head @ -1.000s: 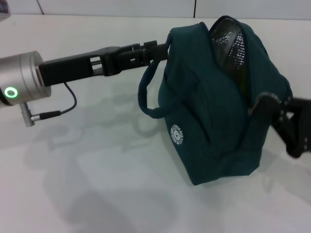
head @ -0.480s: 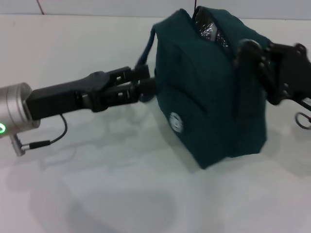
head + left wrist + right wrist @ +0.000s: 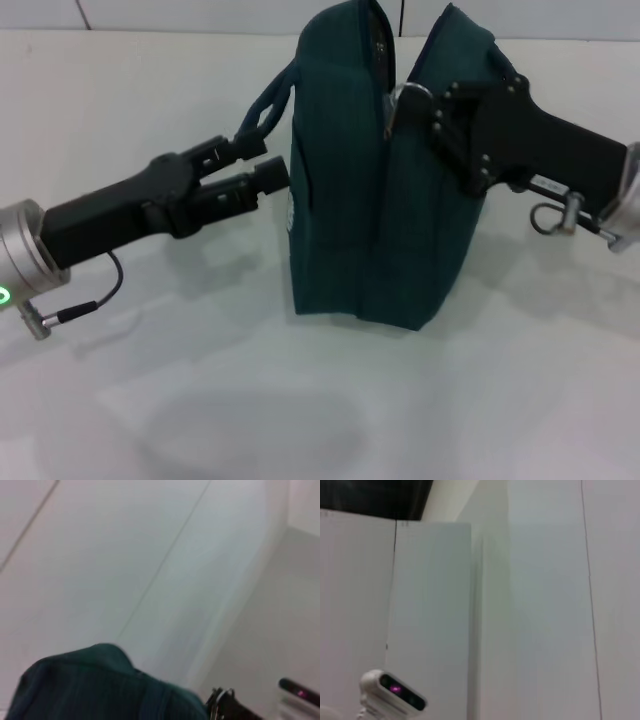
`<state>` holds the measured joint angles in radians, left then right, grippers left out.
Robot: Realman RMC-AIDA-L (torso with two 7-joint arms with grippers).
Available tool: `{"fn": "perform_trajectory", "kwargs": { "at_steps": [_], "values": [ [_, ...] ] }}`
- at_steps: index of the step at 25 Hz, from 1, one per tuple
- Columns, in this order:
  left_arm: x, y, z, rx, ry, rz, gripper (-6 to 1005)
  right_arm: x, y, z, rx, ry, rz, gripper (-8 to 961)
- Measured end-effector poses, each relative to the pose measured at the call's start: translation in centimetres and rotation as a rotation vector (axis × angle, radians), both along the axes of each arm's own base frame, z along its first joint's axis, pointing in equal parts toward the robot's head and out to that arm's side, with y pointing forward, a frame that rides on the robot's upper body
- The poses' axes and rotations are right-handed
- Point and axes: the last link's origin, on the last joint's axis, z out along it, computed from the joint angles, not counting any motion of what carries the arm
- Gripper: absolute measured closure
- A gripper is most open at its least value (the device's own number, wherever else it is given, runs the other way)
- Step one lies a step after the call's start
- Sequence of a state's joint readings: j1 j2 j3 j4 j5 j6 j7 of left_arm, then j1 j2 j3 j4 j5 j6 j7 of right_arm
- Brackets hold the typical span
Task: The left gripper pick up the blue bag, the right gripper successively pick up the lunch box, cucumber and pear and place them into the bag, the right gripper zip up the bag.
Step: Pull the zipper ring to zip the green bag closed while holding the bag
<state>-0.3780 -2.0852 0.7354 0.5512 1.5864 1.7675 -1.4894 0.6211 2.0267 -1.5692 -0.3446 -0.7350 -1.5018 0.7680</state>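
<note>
Swung upright since a second ago, the blue bag (image 3: 370, 200) now stands on the white worktop (image 3: 200, 400) with its top gaping open. At its left side, the left hand (image 3: 268, 165) is open beside a loop handle (image 3: 262, 105). Against the bag's upper right, the right hand (image 3: 415, 105) sits at the zipper, its fingers pressed together.
</note>
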Motion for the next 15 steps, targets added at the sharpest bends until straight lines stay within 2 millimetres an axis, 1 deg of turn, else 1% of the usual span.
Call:
{"fn": "perform_trajectory", "kwargs": {
  "at_steps": [4, 8, 15],
  "values": [
    [-0.5, -0.3, -0.9, 0.022, 0.011, 0.009, 122, -0.4, 0.8, -0.1, 0.020, -0.021, -0.008, 947],
    [-0.3, -0.4, -1.6, 0.042, 0.009, -0.010, 124, -0.3, 1.0, -0.1, 0.029, -0.026, -0.016, 947],
    [0.9, 1.0, -3.1, 0.036, 0.016, -0.021, 128, -0.6, 1.1, 0.0, 0.037, -0.020, -0.010, 947]
  ]
}}
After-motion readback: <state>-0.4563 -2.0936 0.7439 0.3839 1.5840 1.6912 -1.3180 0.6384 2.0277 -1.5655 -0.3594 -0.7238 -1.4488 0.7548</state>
